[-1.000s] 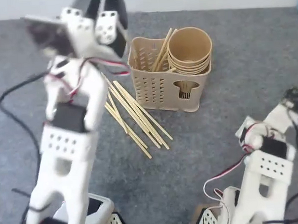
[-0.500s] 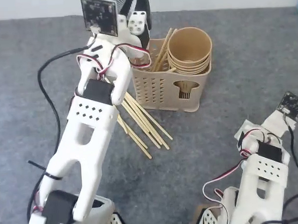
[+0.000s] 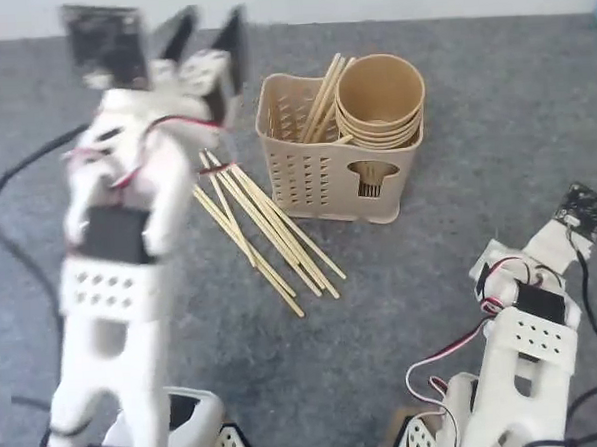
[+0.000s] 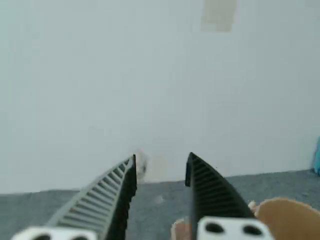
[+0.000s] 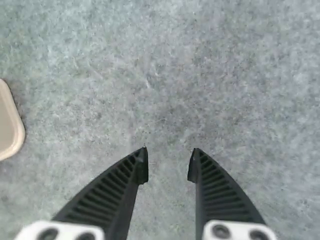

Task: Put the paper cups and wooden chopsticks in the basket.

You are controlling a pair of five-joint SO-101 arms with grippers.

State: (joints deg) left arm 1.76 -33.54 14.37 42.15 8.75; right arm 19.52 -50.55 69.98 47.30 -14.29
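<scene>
Grey carpet (image 3: 494, 123): pale chopsticks (image 3: 269, 235) fanned beside slotted basket (image 3: 321, 177).

Grey carpet-like tabletop (image 3: 474, 124) carries the basket (image 3: 316, 177) toward the far side, loose chopsticks (image 3: 279, 235) fanned just beside it, arm bases (image 3: 205, 439) at the near edge.
</scene>
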